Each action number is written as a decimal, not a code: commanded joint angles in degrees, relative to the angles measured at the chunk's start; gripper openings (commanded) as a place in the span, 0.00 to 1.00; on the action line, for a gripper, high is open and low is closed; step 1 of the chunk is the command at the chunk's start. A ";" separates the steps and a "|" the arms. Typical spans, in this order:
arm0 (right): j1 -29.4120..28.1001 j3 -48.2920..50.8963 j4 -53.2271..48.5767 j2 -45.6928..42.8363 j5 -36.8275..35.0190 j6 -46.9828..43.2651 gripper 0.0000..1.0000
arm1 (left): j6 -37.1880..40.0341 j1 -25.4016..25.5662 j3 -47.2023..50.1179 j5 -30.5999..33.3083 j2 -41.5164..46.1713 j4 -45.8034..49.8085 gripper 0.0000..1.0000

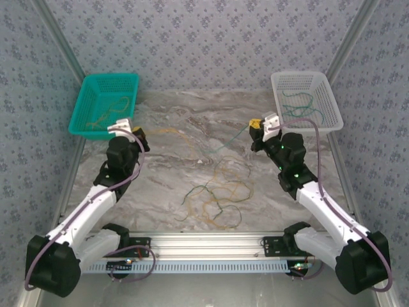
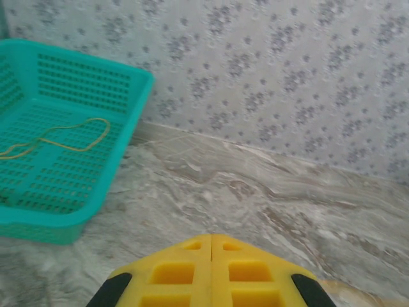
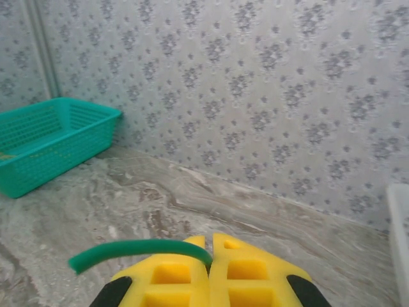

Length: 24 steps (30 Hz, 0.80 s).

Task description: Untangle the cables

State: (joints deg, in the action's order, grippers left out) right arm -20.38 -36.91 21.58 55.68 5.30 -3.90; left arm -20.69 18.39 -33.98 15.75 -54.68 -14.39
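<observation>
The right gripper [image 3: 211, 246], just left of the white basket [image 1: 297, 73], is clamped shut on a green cable [image 3: 128, 249]. The tangle [image 1: 214, 195] lies farther left of that basket. The left gripper [image 2: 211, 242] is closed, seemingly on a yellowish cable. Raising the cable slowly toward the basket should avoid dragging the tangle.

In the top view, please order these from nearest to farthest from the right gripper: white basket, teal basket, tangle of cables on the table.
1. white basket, just beside the right gripper, back right.
2. tangle of cables, mid-table, toward the arms' bases.
3. teal basket, back left corner.
The fingers are shut on a green cable.
</observation>
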 commanded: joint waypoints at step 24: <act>24.83 -12.93 -21.08 7.69 -4.96 30.99 0.00 | -5.85 -2.06 0.83 -10.69 -5.24 -1.67 0.00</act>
State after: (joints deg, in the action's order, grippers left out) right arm -0.23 -46.00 5.28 58.74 -0.60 16.36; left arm -24.99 15.88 -33.69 6.83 -60.84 -13.72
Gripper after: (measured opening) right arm 0.058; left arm 0.073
